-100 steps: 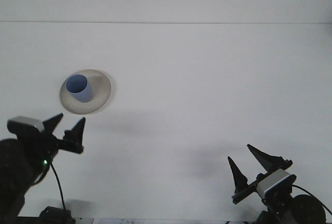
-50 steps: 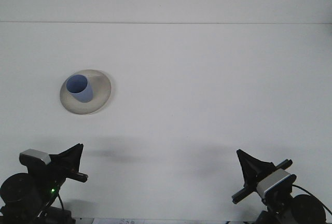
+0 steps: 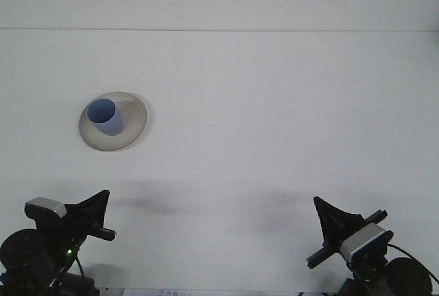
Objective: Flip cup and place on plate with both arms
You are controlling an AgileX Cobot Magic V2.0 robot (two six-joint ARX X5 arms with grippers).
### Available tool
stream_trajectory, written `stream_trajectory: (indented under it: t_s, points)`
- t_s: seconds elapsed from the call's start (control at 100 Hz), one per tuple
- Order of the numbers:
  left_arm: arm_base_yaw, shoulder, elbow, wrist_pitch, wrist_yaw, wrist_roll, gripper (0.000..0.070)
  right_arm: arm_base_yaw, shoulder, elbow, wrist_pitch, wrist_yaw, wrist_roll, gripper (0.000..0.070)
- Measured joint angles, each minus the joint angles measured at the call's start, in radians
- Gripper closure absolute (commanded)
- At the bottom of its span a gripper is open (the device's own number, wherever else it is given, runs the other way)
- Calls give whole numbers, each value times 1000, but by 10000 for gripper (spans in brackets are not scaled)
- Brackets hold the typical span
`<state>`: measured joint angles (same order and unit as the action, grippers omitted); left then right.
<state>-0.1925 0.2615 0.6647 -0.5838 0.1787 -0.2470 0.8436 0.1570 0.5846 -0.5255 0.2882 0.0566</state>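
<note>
A blue cup [image 3: 105, 116] stands upright, mouth up, on a pale round plate [image 3: 132, 129] at the left of the white table. My left gripper [image 3: 98, 208] sits low at the front left, well below the plate, its black fingers together with nothing between them. At the front right my right gripper [image 3: 334, 222] is likewise shut and holds nothing, far from the cup.
The white table [image 3: 274, 118] runs back to a straight far edge against a white wall. Both arm bases and their cables fill the bottom corners.
A second ago both grippers were open and the left one was higher, near the plate. The left arm dropped back toward the front edge and both grippers shut. Since half a second ago, almost nothing moved.
</note>
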Motion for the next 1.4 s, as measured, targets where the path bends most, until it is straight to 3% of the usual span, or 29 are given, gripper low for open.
stream_trajectory:
  t_s: [0.25,0.46,0.6,0.7,0.77,1.4]
  points:
    - [11,-21,-4,14,-22,21,688,0,0,0,0,0,0,694]
    - [56,-138,-215,304,-31,221,688,0,0,0,0,0,0,695]
    - [87,-204,-437,465,-180,309,688,0,0,0,0,0,0,694]
    - [112,-219,-547,526,-284,317,688,0,0,0,0,0,0,695]
    - [124,-226,-590,547,-311,320,688,0,0,0,0,0,0,695]
    - [153,-256,-631,628,-312,327,687,0,0,0,4,0,0,694]
